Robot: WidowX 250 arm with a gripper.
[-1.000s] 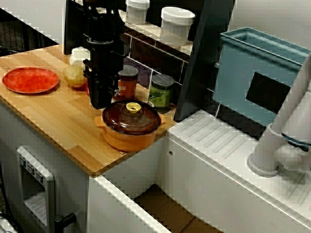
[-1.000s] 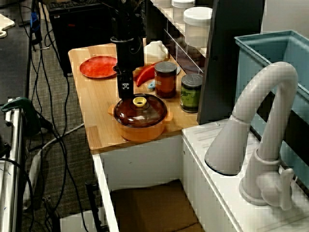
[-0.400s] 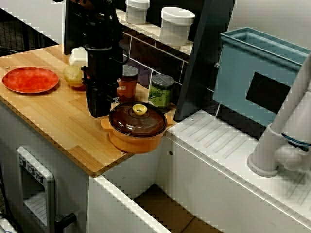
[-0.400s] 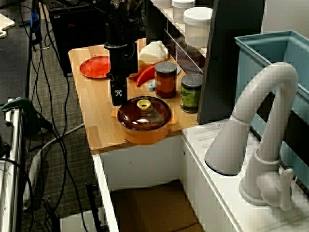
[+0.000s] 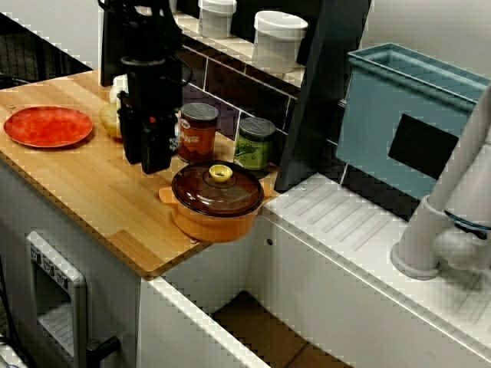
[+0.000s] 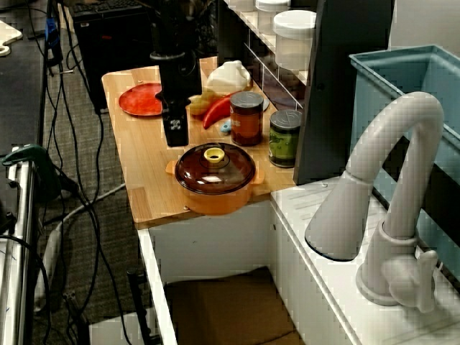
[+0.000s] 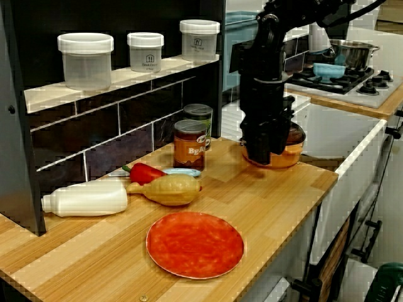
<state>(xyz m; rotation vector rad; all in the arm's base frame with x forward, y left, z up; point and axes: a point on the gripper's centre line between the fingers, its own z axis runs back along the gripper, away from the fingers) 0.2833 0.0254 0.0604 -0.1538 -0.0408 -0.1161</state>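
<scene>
Your gripper [image 5: 156, 161] hangs low over the wooden counter [image 5: 92, 195], apparently empty, its jaws too dark to judge their width; the lidded orange pot [image 5: 217, 201] sits just beside it, untouched, at the counter's corner edge; jars [image 5: 198, 132] crowd behind; open board lies toward the red plate [image 5: 47, 126].

Bare counter [image 5: 92, 192] along front edge free; red jar [image 5: 198, 134], green jar [image 5: 254, 144] crowd behind pot [image 5: 217, 203].

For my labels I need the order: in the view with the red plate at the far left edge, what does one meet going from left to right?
red plate → pincer → orange pot → blue bin → white faucet
</scene>
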